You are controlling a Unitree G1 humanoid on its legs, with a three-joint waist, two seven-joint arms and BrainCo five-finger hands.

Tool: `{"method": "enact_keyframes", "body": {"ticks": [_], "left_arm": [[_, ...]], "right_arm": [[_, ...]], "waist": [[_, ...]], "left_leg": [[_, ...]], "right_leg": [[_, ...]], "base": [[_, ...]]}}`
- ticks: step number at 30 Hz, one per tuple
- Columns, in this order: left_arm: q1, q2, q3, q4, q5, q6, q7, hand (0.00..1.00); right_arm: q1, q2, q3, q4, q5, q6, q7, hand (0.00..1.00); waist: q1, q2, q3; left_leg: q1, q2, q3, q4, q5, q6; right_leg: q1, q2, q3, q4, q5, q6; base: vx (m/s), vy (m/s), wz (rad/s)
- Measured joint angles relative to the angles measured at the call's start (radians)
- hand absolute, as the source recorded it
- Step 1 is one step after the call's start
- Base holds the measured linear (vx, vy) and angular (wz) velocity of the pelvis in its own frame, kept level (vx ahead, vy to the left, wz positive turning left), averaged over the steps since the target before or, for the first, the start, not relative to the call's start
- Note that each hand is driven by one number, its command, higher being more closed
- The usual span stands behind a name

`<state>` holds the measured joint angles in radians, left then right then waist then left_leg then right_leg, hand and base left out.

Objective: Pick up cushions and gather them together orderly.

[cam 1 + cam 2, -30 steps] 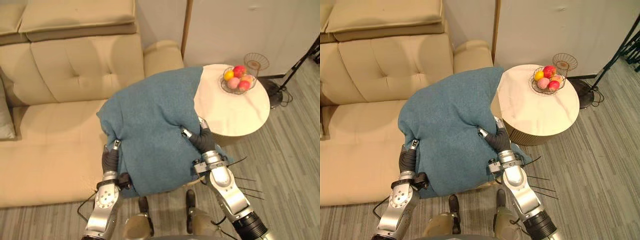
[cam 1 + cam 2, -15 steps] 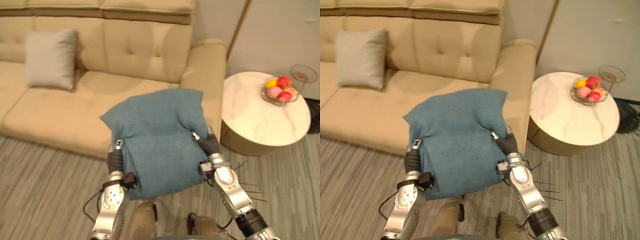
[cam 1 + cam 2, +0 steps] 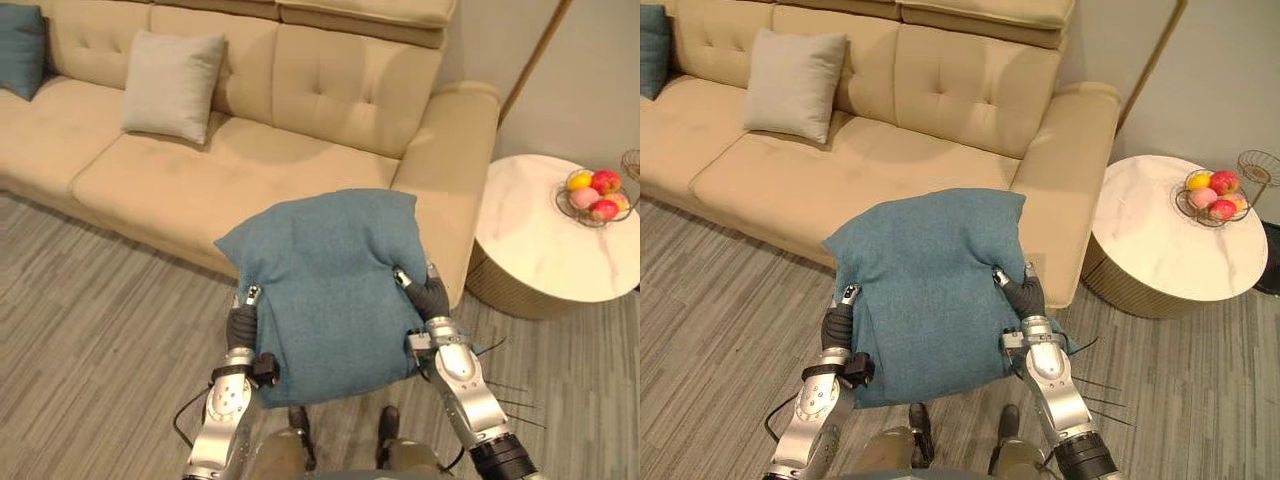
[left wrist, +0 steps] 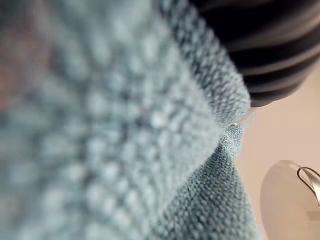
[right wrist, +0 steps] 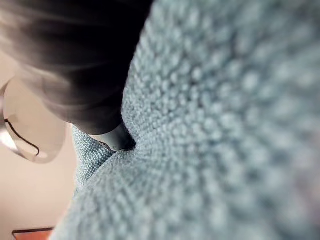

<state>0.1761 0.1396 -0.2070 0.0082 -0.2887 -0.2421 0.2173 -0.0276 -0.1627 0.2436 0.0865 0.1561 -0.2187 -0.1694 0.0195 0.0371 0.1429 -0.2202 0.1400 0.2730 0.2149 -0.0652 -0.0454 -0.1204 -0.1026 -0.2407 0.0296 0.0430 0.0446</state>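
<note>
A large blue cushion [image 3: 330, 285] hangs between my two hands, over the floor in front of the sofa [image 3: 300, 120]. My left hand [image 3: 243, 320] is against its left edge, gripping the cloth with its thumb on top. On the cushion's right side my right hand [image 3: 430, 297] has its thumb dug into the top face and its fingers curled round the edge. A beige cushion [image 3: 172, 86] leans upright on the sofa's backrest. Another blue cushion [image 3: 20, 50] stands at the sofa's far left. Both wrist views show blue knit cloth [image 4: 100, 125] pressed close.
A round white side table [image 3: 550, 250] stands right of the sofa's arm, with a wire bowl of fruit [image 3: 593, 195] on it. Grey striped floor [image 3: 90, 300] lies open to my left and in front of the sofa.
The whole view has shifted: the sofa and table now lie farther off and more of the sofa's left side shows. The blue cushion stays between my hands, now over the floor.
</note>
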Motion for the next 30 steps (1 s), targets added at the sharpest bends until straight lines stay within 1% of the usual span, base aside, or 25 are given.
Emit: {"method": "enact_keyframes", "body": {"ticks": [3, 5, 7, 8, 9, 10, 11, 12, 14, 15, 16, 17, 18, 19, 20, 21, 22, 23, 24, 25, 26, 27, 28, 29, 30], "left_arm": [[0.001, 0.004, 0.0, 0.0, -0.001, 0.0, 0.0, 1.0], [0.001, 0.004, 0.0, -0.001, -0.001, 0.0, 0.0, 1.0], [0.006, 0.007, 0.0, -0.001, -0.001, 0.0, 0.0, 1.0], [0.011, 0.01, 0.0, -0.002, -0.001, 0.0, 0.0, 1.0], [0.028, 0.018, 0.0, -0.012, -0.001, 0.0, 0.0, 1.0], [0.035, 0.022, 0.001, -0.014, -0.001, 0.0, 0.0, 1.0], [0.038, 0.025, 0.001, -0.013, -0.001, 0.001, 0.0, 1.0], [0.04, 0.038, 0.001, -0.013, -0.001, 0.002, 0.001, 1.0], [0.038, 0.043, 0.001, -0.012, -0.001, 0.001, 0.0, 1.0], [0.034, 0.043, -0.001, -0.01, -0.001, 0.001, 0.0, 1.0], [0.025, 0.044, -0.005, -0.003, -0.001, 0.001, 0.0, 1.0], [0.011, 0.045, -0.016, 0.009, -0.001, 0.001, 0.0, 1.0], [-0.004, 0.053, -0.035, 0.027, 0.001, 0.001, 0.0, 1.0], [-0.003, 0.057, -0.049, 0.035, 0.002, 0.001, 0.0, 1.0], [-0.003, 0.055, -0.061, 0.045, 0.004, 0.002, 0.0, 1.0], [0.007, 0.031, -0.064, 0.059, 0.009, 0.005, -0.007, 1.0], [0.006, 0.023, -0.062, 0.063, 0.013, 0.005, -0.01, 1.0], [0.003, 0.019, -0.055, 0.073, 0.013, 0.005, -0.02, 1.0], [-0.001, 0.015, -0.055, 0.083, 0.013, 0.006, -0.023, 1.0], [-0.001, 0.003, -0.055, 0.094, 0.013, 0.01, -0.024, 1.0], [0.0, -0.01, -0.055, 0.099, 0.013, 0.012, -0.024, 1.0], [0.0, -0.015, -0.054, 0.1, 0.013, 0.012, -0.024, 1.0], [-0.003, -0.024, -0.049, 0.1, 0.014, 0.008, -0.028, 1.0], [-0.003, -0.025, -0.043, 0.099, 0.014, 0.005, -0.033, 1.0], [-0.004, -0.03, -0.026, 0.099, 0.016, 0.004, -0.043, 1.0]], "right_arm": [[0.0, 0.001, 0.004, -0.002, 0.001, 0.001, 0.0, 1.0], [-0.001, 0.001, 0.004, -0.003, 0.001, 0.001, 0.0, 1.0], [-0.001, 0.001, 0.006, -0.003, 0.001, 0.004, 0.001, 1.0], [-0.001, 0.001, 0.01, -0.003, 0.0, 0.005, 0.001, 1.0], [-0.003, 0.001, 0.014, -0.002, -0.001, 0.005, 0.006, 1.0], [-0.003, 0.001, 0.02, 0.006, 0.0, 0.006, 0.011, 1.0], [0.0, 0.001, 0.024, 0.009, 0.0, 0.009, 0.013, 1.0], [0.006, 0.001, 0.031, 0.009, 0.0, 0.01, 0.018, 1.0], [0.005, -0.002, 0.031, 0.009, 0.0, 0.008, 0.019, 1.0], [0.005, -0.005, 0.031, 0.009, 0.0, 0.008, 0.019, 1.0], [0.008, -0.007, 0.028, 0.009, 0.001, 0.008, 0.019, 1.0], [0.018, -0.011, 0.022, 0.009, 0.001, 0.008, 0.019, 1.0], [0.039, -0.015, 0.01, 0.008, 0.003, 0.008, 0.019, 1.0], [0.061, -0.015, 0.003, 0.007, 0.008, 0.008, 0.019, 1.0], [0.08, -0.017, -0.003, 0.007, 0.012, 0.007, 0.019, 1.0], [0.104, -0.023, -0.011, 0.006, 0.013, 0.008, 0.021, 1.0], [0.105, -0.023, -0.012, 0.006, 0.013, 0.01, 0.021, 1.0], [0.099, -0.025, -0.014, 0.004, 0.012, 0.01, 0.021, 1.0], [0.099, -0.027, -0.016, 0.004, 0.012, 0.01, 0.021, 1.0], [0.102, -0.028, -0.019, 0.004, 0.013, 0.01, 0.021, 1.0], [0.104, -0.029, -0.022, 0.002, 0.013, 0.01, 0.02, 1.0], [0.104, -0.031, -0.026, -0.005, 0.013, 0.01, 0.02, 1.0], [0.104, -0.033, -0.033, -0.032, 0.012, 0.01, 0.02, 1.0], [0.102, -0.032, -0.033, -0.041, 0.011, 0.009, 0.02, 1.0], [0.102, -0.031, -0.033, -0.054, 0.01, 0.009, 0.021, 1.0]], "waist": [[0.005, 0.0, -0.001], [0.013, -0.001, -0.002], [0.01, -0.01, -0.003], [0.006, -0.019, -0.007], [-0.006, -0.026, -0.012], [-0.007, -0.026, -0.011], [-0.011, -0.022, -0.007], [-0.012, -0.02, -0.005], [-0.033, -0.021, -0.006], [-0.054, -0.023, -0.007], [-0.066, -0.023, -0.007], [-0.069, -0.026, -0.009], [-0.073, -0.045, -0.017], [-0.083, -0.057, -0.025], [-0.088, -0.052, -0.03], [-0.088, -0.004, -0.046], [-0.089, 0.015, -0.054], [-0.08, 0.028, -0.049], [-0.076, 0.031, -0.046], [-0.064, 0.03, -0.042], [-0.058, 0.025, -0.039], [-0.059, 0.024, -0.039], [-0.057, 0.023, -0.038], [-0.055, 0.024, -0.039], [-0.047, 0.024, -0.038]], "left_leg": [[-0.022, -0.006, -0.011, 0.05, -0.028, 0.015], [-0.038, -0.017, -0.014, 0.086, -0.057, 0.028], [-0.048, -0.046, -0.027, 0.14, -0.105, 0.047], [-0.044, -0.056, -0.033, 0.143, -0.113, 0.051], [-0.038, -0.084, -0.051, 0.151, -0.134, 0.077], [-0.018, -0.089, -0.053, 0.145, -0.143, 0.092], [0.002, -0.087, -0.061, 0.14, -0.143, 0.092], [0.037, -0.08, -0.077, 0.121, -0.15, 0.092], [0.073, -0.079, -0.102, 0.092, -0.157, 0.082], [0.099, -0.081, -0.121, 0.069, -0.162, 0.073], [0.116, -0.084, -0.134, 0.059, -0.168, 0.065], [0.134, -0.088, -0.142, 0.053, -0.176, 0.054], [0.163, -0.106, -0.152, 0.06, -0.194, 0.031], [0.181, -0.115, -0.166, 0.084, -0.229, 0.014], [0.199, -0.108, -0.178, 0.101, -0.257, -0.008], [0.193, -0.055, -0.177, 0.158, -0.281, -0.05], [0.129, -0.015, -0.173, 0.281, -0.273, -0.08], [0.047, 0.049, -0.161, 0.494, -0.215, -0.133], [0.02, 0.071, -0.156, 0.562, -0.199, -0.134], [0.0, 0.099, -0.141, 0.653, -0.204, -0.127], [-0.007, 0.107, -0.111, 0.693, -0.216, -0.103], [-0.015, 0.106, -0.095, 0.691, -0.228, -0.083], [-0.027, 0.101, -0.063, 0.644, -0.253, -0.041], [-0.032, 0.101, -0.06, 0.616, -0.26, -0.031], [-0.04, 0.099, -0.077, 0.533, -0.264, -0.033]], "right_leg": [[0.003, -0.011, -0.007, 0.01, -0.011, 0.01], [-0.022, -0.025, -0.007, 0.068, -0.049, 0.02], [-0.077, -0.077, -0.001, 0.233, -0.146, 0.022], [-0.09, -0.09, 0.005, 0.276, -0.159, 0.016], [-0.138, -0.127, 0.03, 0.411, -0.162, 0.02], [-0.207, -0.144, 0.048, 0.557, -0.138, -0.02], [-0.226, -0.138, 0.055, 0.587, -0.164, -0.02], [-0.232, -0.1, 0.055, 0.549, -0.201, -0.02], [-0.239, -0.054, 0.056, 0.434, -0.194, -0.017], [-0.252, -0.022, 0.05, 0.322, -0.159, -0.006], [-0.257, -0.009, 0.05, 0.245, -0.121, -0.005], [-0.259, -0.002, 0.051, 0.176, -0.08, 0.001], [-0.26, -0.007, 0.059, 0.115, -0.022, -0.013], [-0.254, -0.014, 0.066, 0.124, 0.013, -0.044], [-0.252, -0.012, 0.066, 0.159, 0.09, -0.065], [-0.254, 0.025, 0.044, 0.206, 0.041, -0.088], [-0.251, 0.059, 0.033, 0.203, 0.018, -0.1], [-0.215, 0.111, 0.043, 0.177, 0.019, -0.126], [-0.192, 0.128, 0.052, 0.163, 0.017, -0.132], [-0.143, 0.152, 0.076, 0.134, 0.014, -0.138], [-0.095, 0.159, 0.104, 0.104, 0.011, -0.142], [-0.071, 0.157, 0.118, 0.087, 0.011, -0.143], [-0.037, 0.155, 0.17, 0.056, 0.01, -0.142], [-0.028, 0.155, 0.193, 0.048, 0.01, -0.142], [-0.005, 0.154, 0.241, 0.031, 0.01, -0.142]], "base": [[-0.04, 0.1, 0.13], [-0.01, 0.117, 0.07], [0.03, 0.148, 0.19], [0.11, 0.089, 0.33], [0.13, 0.084, 0.23], [0.18, 0.102, 0.21], [0.19, 0.085, 0.13], [0.25, 0.055, 0.26], [0.25, -0.01, 0.41], [0.31, -0.05, 0.54], [0.34, -0.064, 0.58], [0.48, -0.14, 0.58], [0.43, -0.157, 0.62], [0.45, -0.191, 0.62], [0.49, -0.226, 0.41], [0.49, -0.209, 0.17], [0.7, -0.29, -0.27], [0.51, -0.194, -0.42], [0.5, -0.186, -0.71], [0.38, -0.07, -0.72], [0.36, -0.051, -0.71], [0.49, -0.041, -0.79], [0.3, -0.022, -0.7], [0.39, 0.039, -1.07], [0.27, 0.102, -1.16]]}}
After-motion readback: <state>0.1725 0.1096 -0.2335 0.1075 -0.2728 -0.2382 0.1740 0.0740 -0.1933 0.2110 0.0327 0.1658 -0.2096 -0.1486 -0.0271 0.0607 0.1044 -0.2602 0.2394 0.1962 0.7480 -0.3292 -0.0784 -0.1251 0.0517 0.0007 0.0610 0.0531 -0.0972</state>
